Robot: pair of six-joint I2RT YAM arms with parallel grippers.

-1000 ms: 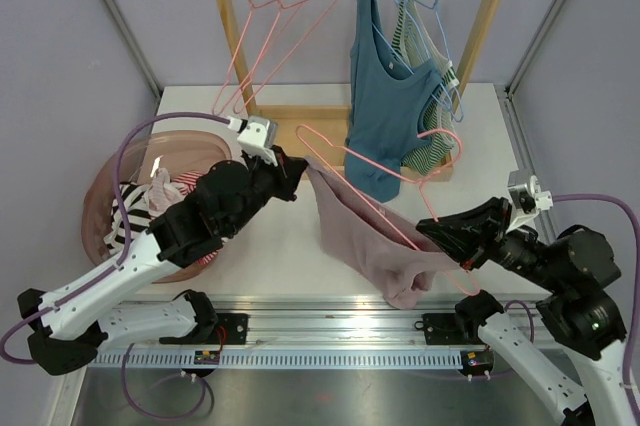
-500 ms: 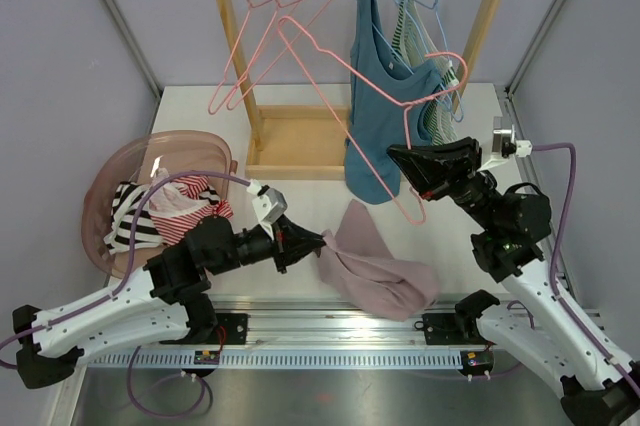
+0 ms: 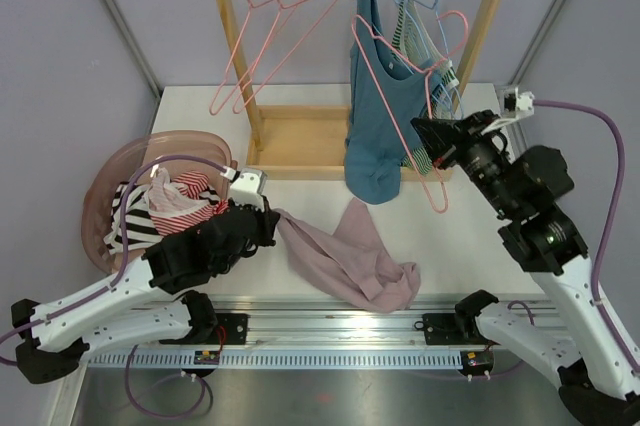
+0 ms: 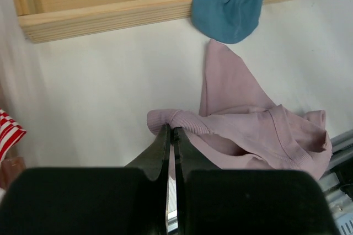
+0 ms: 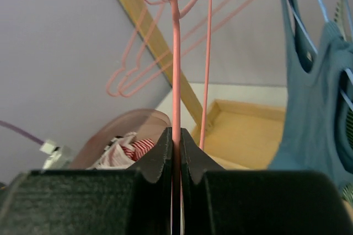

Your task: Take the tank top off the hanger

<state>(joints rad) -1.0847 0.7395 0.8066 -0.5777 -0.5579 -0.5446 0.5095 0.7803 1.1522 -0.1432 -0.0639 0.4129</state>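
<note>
Danger we see: pink wire hanger, pinched in our closed right gripper, may snag blue hanging top on wooden rack. Our left gripper clamps mauve tank top, lying before this rack.

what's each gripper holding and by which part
Left gripper pinches the mauve tank top by a folded ribbed edge; right gripper clamps the pink hanger on a straight stretch of its wire.
</note>
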